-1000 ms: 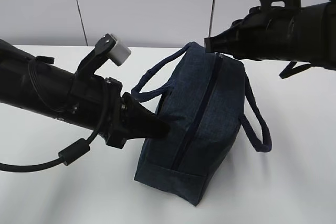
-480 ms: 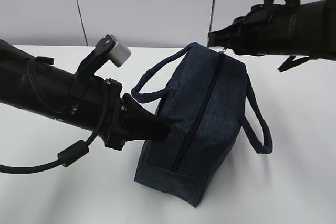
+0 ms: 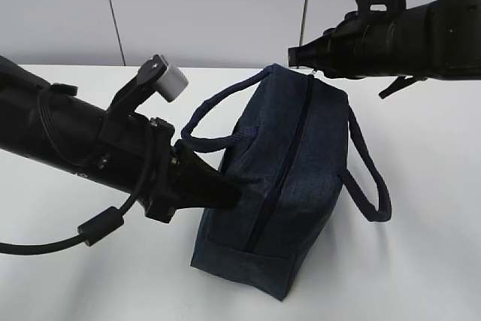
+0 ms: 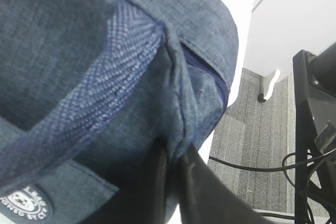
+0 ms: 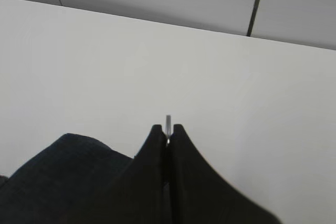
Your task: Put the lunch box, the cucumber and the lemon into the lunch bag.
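- The lunch bag stands on the white desk between the two arms, and its top zipper looks closed along the whole length that shows.
- The left tool has its jaws pressed together on a fold of the bag's side fabric; in the left wrist view the pinched cloth bunches just ahead of the tips, with a woven handle running across above them.
- The right tool is at the far top end of the bag, jaws closed; a thin metal piece, probably the zipper pull, sticks out from between the tips in the right wrist view.
- The bag's dark top edge lies just below and to the left of that right tool.
- Judged from this, one tool steadies the bag and the other has hold of the pull, but whether the bag has yet to be opened or has just been zipped shut cannot be told.
- The lunch box, cucumber and lemon appear in no view, so whether any is already inside cannot be told.
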Robot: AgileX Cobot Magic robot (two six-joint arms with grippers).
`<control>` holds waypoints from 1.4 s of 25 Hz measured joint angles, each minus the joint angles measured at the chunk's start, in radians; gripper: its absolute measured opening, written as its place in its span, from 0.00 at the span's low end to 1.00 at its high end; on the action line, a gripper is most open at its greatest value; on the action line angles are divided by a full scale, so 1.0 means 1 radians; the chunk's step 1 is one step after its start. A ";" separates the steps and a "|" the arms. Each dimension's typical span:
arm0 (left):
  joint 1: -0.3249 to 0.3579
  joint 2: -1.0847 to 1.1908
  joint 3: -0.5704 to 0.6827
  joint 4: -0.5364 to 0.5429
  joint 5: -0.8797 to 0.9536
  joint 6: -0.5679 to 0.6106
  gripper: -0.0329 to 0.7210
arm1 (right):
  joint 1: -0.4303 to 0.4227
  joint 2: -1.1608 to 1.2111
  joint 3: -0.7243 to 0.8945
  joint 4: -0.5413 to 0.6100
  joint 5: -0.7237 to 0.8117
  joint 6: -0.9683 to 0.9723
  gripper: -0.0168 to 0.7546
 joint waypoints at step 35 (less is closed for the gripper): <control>0.000 -0.211 -0.027 0.288 -0.053 -0.433 0.57 | -0.005 0.002 0.000 0.000 0.057 0.000 0.02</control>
